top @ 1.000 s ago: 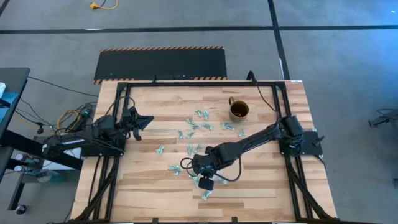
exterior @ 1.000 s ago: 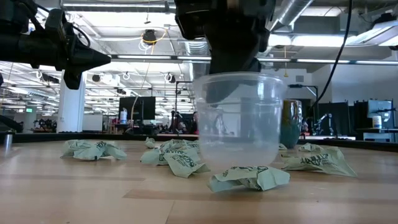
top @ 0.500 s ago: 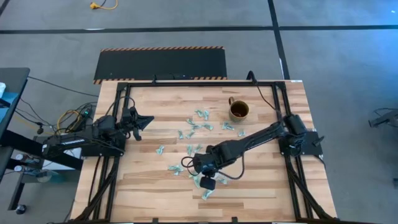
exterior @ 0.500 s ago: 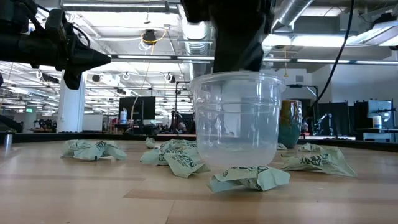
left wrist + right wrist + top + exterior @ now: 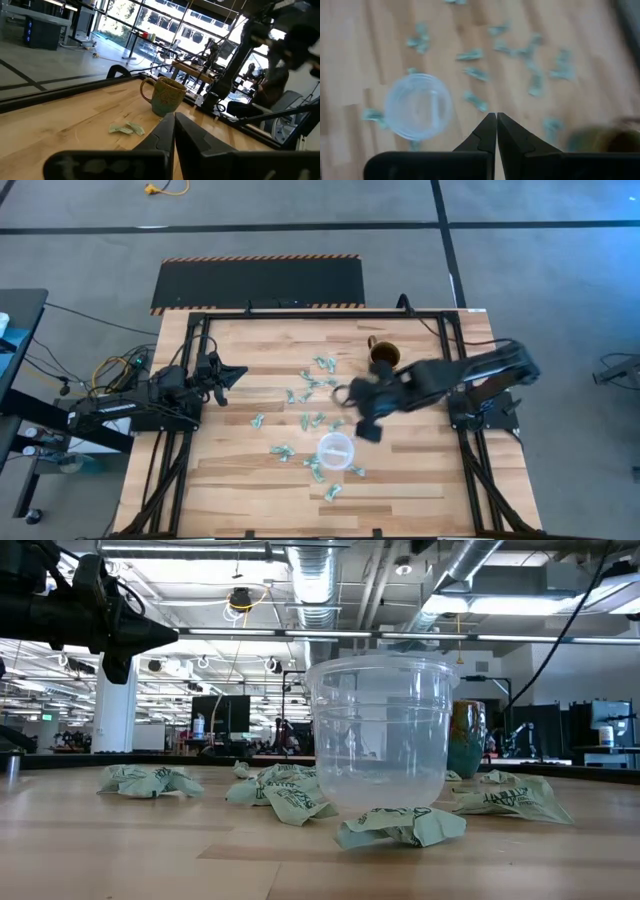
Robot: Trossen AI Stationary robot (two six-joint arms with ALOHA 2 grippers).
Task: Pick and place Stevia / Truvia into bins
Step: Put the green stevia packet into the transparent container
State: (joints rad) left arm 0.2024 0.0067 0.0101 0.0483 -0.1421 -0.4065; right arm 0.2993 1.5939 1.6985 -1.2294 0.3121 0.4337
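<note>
On the surface stand one cup, one mug, roughly twenty sachets; both end effectors, left and right, are pinched closed, empty.

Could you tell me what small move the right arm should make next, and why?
Probably lower the shut, empty right pincer toward a nearby sachet and open it: the cup looks empty, with sachets scattered around it.
</note>
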